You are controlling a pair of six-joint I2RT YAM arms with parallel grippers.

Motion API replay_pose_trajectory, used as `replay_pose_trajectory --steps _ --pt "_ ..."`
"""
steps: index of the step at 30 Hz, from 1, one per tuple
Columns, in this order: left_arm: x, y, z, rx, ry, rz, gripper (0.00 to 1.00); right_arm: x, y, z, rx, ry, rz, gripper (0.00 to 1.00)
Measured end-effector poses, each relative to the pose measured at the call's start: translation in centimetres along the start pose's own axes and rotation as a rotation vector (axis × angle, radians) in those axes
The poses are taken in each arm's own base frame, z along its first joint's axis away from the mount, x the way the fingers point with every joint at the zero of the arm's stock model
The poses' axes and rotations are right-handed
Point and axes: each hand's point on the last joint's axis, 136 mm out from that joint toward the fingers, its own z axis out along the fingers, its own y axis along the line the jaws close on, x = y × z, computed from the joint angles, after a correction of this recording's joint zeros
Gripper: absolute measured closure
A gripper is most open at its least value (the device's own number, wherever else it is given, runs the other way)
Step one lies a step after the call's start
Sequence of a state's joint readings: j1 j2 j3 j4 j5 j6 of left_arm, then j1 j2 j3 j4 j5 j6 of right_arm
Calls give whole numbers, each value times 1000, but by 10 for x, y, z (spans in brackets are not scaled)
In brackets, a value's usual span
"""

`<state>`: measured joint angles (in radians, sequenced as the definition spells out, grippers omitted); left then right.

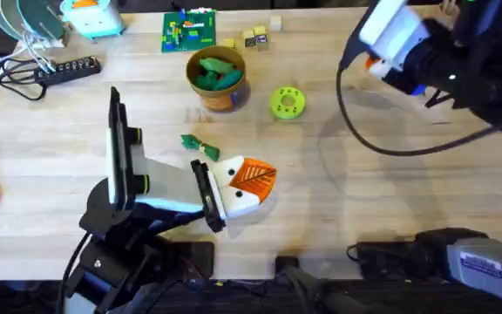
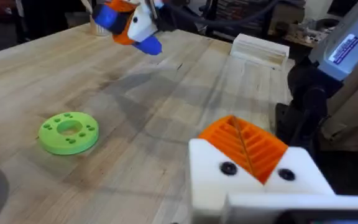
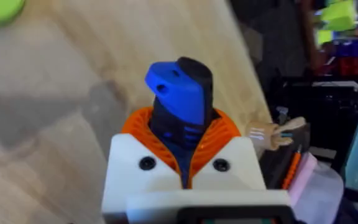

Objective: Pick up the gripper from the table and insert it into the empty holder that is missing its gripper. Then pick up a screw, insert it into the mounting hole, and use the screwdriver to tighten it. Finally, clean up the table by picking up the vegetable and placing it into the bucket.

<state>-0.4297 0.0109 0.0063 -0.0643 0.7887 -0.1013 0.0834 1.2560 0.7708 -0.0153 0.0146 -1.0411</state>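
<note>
Left gripper: orange ribbed pads pressed together, pinching nothing visible, lying low over the bench at about six o'clock of its middle. Parked there, most likely, to leave the work to the other arm while staying within reach of the clean-up items.

At ten o'clock from that gripper, just beside the arm's white wrist: vegetable, dark green, lying flat on the wood, not yet cleared away. At twelve o'clock, farther back: bucket, upright, open mouth up, green toys already inside. Sensible spot, a short carry from the vegetable. At one o'clock from the left gripper, near the bucket but apart from it: lime-green disc with a centre hole, flat on the bench.

Far over at two o'clock, raised well above the wood: right gripper, clamped on the blue screwdriver, body squeezed between both orange pads, one end poking out past them. Held up like that, probably, for the tightening step.

Count: two grippers, one screwdriver, one loose vegetable, one bucket, one disc.
</note>
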Motion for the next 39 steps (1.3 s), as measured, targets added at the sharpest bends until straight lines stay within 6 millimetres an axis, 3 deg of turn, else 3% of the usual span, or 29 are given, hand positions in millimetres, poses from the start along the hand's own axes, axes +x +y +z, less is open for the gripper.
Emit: replay_pose_trajectory --steps 5,14,18,19,25,26,31,39 --pt "0 0 0 0 0 0 984 16 42 27 -143 73 -188 980" --pt "0 0 0 0 0 0 984 6 106 54 -316 40 -446 980" --pt "0 0 0 0 0 0 984 7 121 60 -355 43 -503 973" --pt "0 0 0 0 0 0 984 7 122 61 -360 44 -506 924" --pt "0 0 0 0 0 0 984 -3 109 64 -317 24 -516 86" --pt "0 0 0 0 0 0 984 -6 105 64 -307 21 -515 29" --pt "0 0 0 0 0 0 984 -4 104 64 -301 44 -451 10" --pt "0 0 0 0 0 0 984 3 90 58 -229 152 -192 10"
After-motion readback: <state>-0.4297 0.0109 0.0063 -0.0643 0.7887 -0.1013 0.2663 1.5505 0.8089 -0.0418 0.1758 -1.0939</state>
